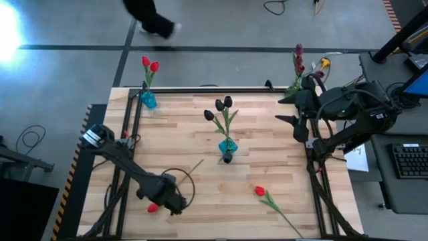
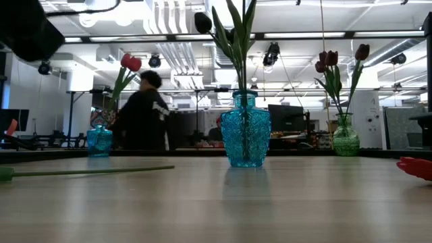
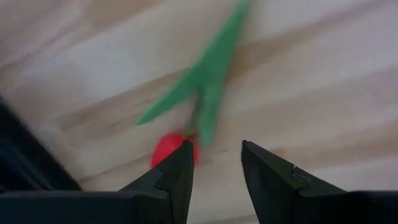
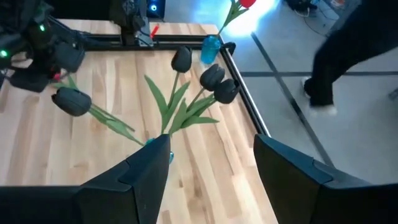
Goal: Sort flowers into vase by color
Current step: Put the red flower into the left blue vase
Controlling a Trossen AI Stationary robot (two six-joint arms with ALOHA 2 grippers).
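Wooden table (image 1: 267, 154) | left fingers (image 3: 177, 177) parted, above red tulip (image 3: 169, 148), nothing gripped | right fingers (image 4: 149, 165) parted, empty

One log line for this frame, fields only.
left gripper: open over red tulip on table | right gripper: open, idle | black tulips in centre vase

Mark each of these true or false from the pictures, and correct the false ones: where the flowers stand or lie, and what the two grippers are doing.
1. The middle blue vase holds black tulips. True.
2. The left gripper has lifted a red tulip off the table. False: its fingers stand apart just above the red tulip, which lies on the wood.
3. A second red tulip lies loose on the table. True.
4. The right gripper holds a black tulip. False: its fingers are open and hold nothing.
5. The far left blue vase holds maroon tulips. False: it holds red ones.
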